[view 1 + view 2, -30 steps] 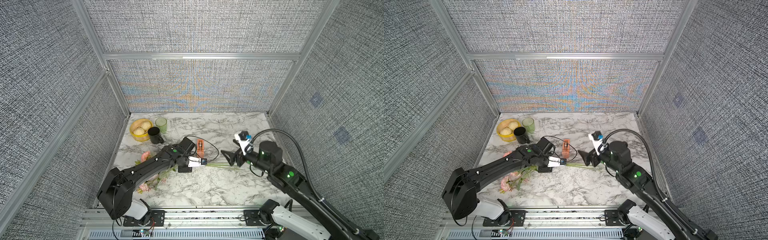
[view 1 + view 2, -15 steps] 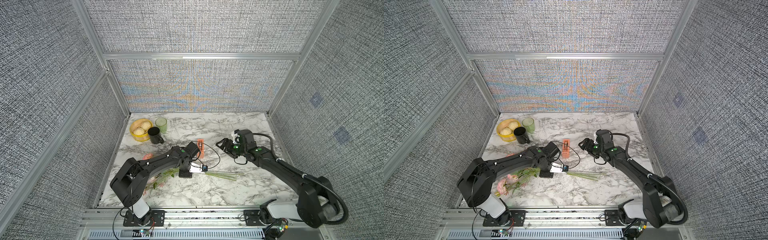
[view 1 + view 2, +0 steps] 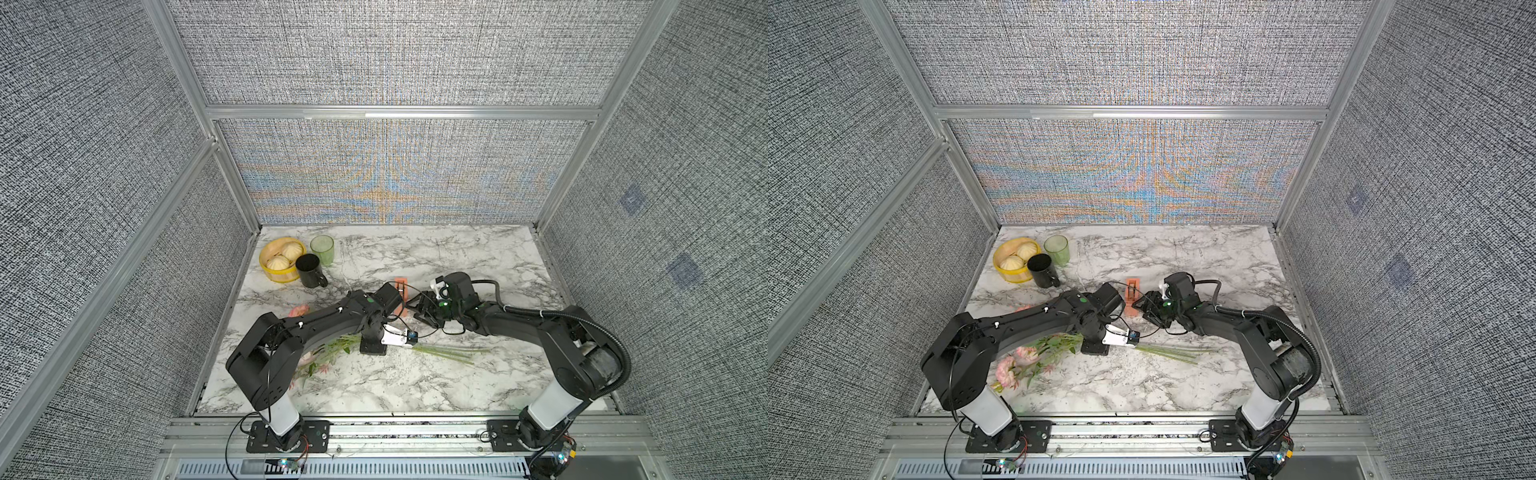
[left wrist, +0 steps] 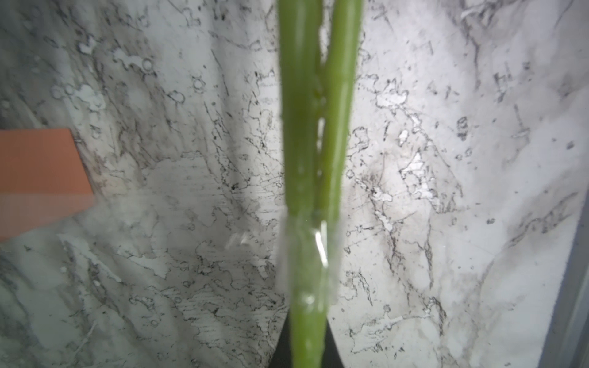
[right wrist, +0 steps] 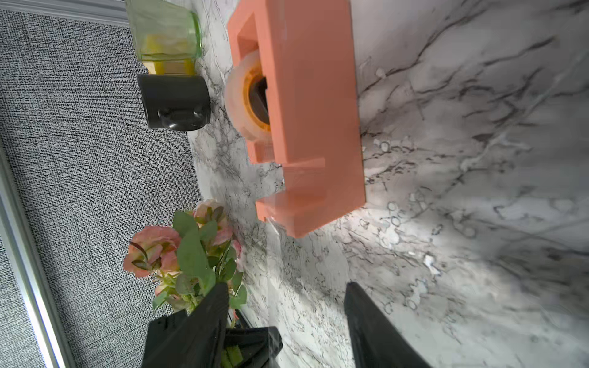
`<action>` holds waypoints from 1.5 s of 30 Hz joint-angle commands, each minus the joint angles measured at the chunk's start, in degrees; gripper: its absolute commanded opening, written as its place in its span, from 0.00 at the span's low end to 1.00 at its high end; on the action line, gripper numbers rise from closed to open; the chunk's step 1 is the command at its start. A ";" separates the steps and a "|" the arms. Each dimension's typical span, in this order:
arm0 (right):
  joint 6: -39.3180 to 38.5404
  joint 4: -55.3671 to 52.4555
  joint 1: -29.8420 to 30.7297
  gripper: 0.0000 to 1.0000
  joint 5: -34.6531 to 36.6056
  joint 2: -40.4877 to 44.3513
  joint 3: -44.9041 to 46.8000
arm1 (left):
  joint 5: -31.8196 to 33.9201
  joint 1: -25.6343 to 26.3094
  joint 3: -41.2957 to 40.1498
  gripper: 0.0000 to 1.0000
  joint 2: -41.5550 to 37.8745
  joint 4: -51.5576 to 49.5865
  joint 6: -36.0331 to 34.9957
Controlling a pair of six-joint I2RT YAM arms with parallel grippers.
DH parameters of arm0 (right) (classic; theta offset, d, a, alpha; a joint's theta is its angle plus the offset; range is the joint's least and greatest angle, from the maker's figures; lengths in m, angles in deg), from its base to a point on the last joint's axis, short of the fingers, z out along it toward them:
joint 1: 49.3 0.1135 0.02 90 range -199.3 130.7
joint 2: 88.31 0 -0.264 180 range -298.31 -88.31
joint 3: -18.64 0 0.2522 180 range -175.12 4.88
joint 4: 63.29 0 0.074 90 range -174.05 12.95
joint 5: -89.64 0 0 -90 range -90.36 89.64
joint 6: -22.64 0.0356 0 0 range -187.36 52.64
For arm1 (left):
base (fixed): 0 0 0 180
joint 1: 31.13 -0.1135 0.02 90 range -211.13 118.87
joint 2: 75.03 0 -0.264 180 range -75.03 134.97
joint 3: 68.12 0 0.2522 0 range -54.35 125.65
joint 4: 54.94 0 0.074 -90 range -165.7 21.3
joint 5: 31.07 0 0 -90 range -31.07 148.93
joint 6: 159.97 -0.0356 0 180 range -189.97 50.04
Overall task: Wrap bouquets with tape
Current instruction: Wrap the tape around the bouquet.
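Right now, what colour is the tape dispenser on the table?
The tape dispenser is orange-salmon, clearest in the right wrist view.

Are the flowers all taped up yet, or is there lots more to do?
Partly. Done: one band of clear tape wraps the green stems, seen in the left wrist view. In hand: the left gripper is shut on the bouquet; the right gripper, jaws open, faces the tape dispenser without touching it. Left, probably: pull more tape and wrap again.
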 commanded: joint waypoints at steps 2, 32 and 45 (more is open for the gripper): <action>2.24 5.15 0.89 0.60 -1.31 -1.14 -0.10 | -0.66 -0.07 1.63 0.00 0.93 -4.37 0.57; 6.94 14.69 1.21 0.26 -1.40 -9.84 0.07 | 0.04 -0.07 3.16 0.00 4.74 -4.76 1.50; 8.87 14.43 1.21 0.06 0.09 -12.40 1.48 | 0.83 -0.07 3.82 0.00 5.92 -5.13 2.02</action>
